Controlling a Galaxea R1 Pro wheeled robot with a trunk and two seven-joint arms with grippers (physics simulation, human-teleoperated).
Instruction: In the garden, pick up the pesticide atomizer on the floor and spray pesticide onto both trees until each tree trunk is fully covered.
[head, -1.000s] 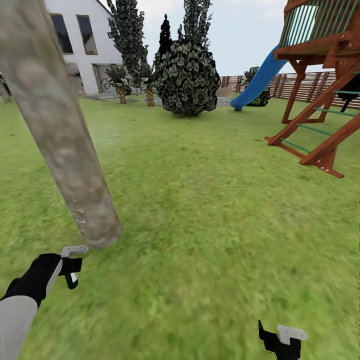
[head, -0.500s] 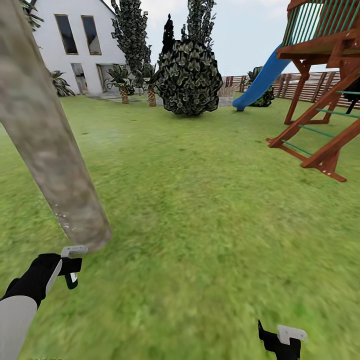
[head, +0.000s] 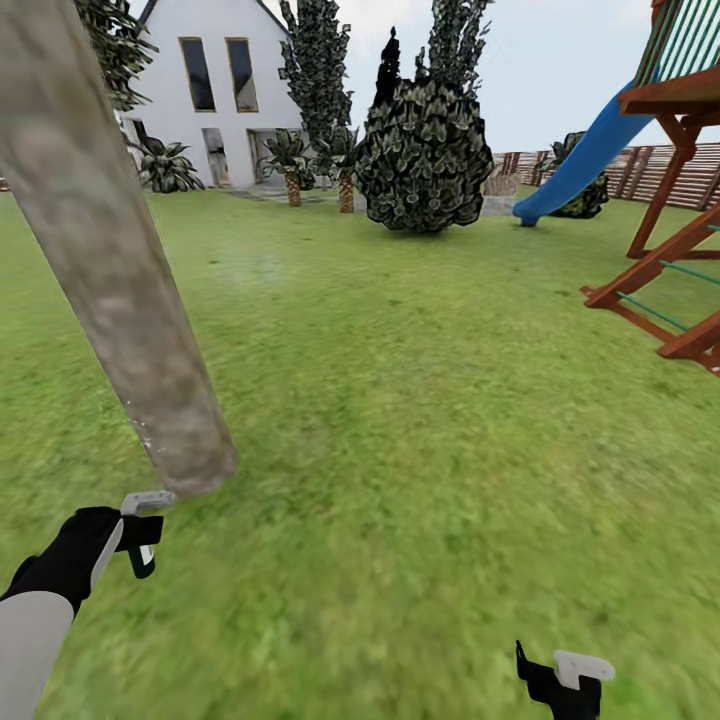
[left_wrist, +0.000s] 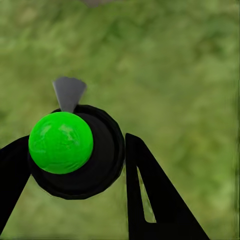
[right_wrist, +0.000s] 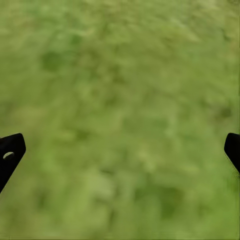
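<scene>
One thick, mottled grey-tan tree trunk (head: 110, 250) slants across the left of the head view and meets the lawn just beyond my left gripper (head: 143, 532). A few pale specks dot the bark near its base. That gripper is shut on the pesticide atomizer (head: 148, 499), whose grey head pokes out toward the trunk. In the left wrist view the atomizer (left_wrist: 102, 165) is a dark round body with a bright green cap and a grey nozzle, held between the black fingers (left_wrist: 150, 200). My right gripper (head: 565, 675) hangs open over bare grass, low on the right. The other tree is out of view.
A red-brown wooden playset (head: 670, 260) with a blue slide (head: 585, 165) stands at the right. A bushy dark shrub (head: 425, 160), short palms (head: 292, 165), a white house (head: 215, 100) and a slatted fence (head: 690, 175) line the back. Open lawn (head: 420, 420) lies ahead.
The whole picture has slid to the right, so the camera has turned left. The playset is now partly out of frame. Both arms hold the same pose.
</scene>
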